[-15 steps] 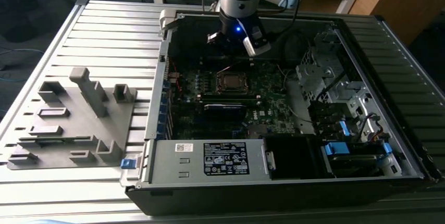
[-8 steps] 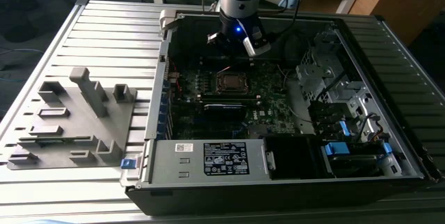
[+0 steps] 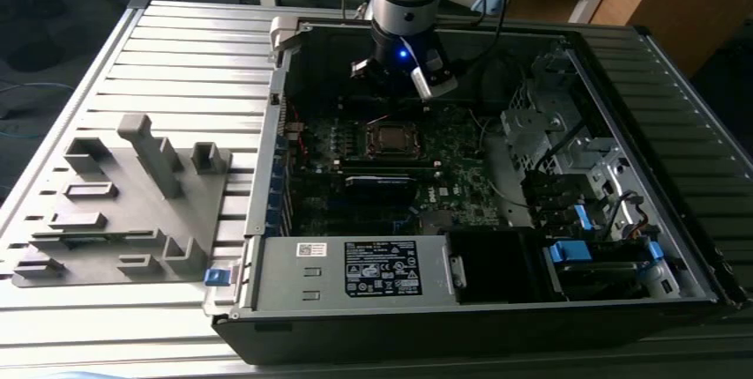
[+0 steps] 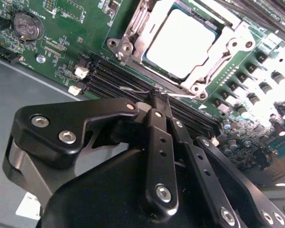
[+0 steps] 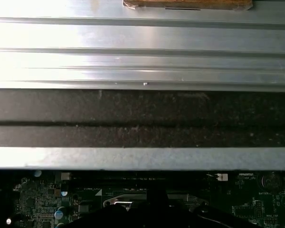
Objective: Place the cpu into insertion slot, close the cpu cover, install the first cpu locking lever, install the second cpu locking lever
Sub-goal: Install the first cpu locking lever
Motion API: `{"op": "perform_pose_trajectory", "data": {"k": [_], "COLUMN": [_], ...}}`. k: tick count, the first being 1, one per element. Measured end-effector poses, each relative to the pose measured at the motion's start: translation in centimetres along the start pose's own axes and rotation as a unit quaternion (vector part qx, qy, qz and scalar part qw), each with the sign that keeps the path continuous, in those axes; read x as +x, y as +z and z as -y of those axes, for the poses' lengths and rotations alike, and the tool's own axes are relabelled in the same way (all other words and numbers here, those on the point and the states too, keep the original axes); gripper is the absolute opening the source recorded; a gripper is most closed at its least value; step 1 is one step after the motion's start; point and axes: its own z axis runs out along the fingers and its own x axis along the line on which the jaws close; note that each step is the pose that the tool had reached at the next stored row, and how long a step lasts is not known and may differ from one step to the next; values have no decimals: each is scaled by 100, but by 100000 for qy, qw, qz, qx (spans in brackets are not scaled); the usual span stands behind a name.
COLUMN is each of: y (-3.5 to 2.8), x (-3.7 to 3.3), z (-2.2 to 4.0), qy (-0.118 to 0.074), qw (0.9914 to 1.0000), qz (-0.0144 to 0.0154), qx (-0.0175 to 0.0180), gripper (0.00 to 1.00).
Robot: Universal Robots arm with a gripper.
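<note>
Fingers [image 4: 159, 142] pressed together, gripping nothing we can see, tips beside the thin wire locking lever [image 4: 132, 89]. cpu [image 4: 180, 40] sits in the insertion slot [image 4: 133, 33], and the cpu cover [image 4: 230, 43] looks down. Lever likely stiff, springy, slippery; we'd take its free end.

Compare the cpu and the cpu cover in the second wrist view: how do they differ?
The cpu is a solid, plain square; the cpu cover is an open frame. The cpu sits inside the opening; the cpu cover rings it. Both are silver metal, lying flat on the board.
</note>
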Motion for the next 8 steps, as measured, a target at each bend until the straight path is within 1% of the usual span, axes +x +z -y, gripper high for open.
{"op": "perform_pose_trajectory", "data": {"k": [8], "y": [29], "x": [-25], "z": [-1], "qy": [23], "qw": [100000], "qz": [-2], "qx": [9], "gripper": [11]}}
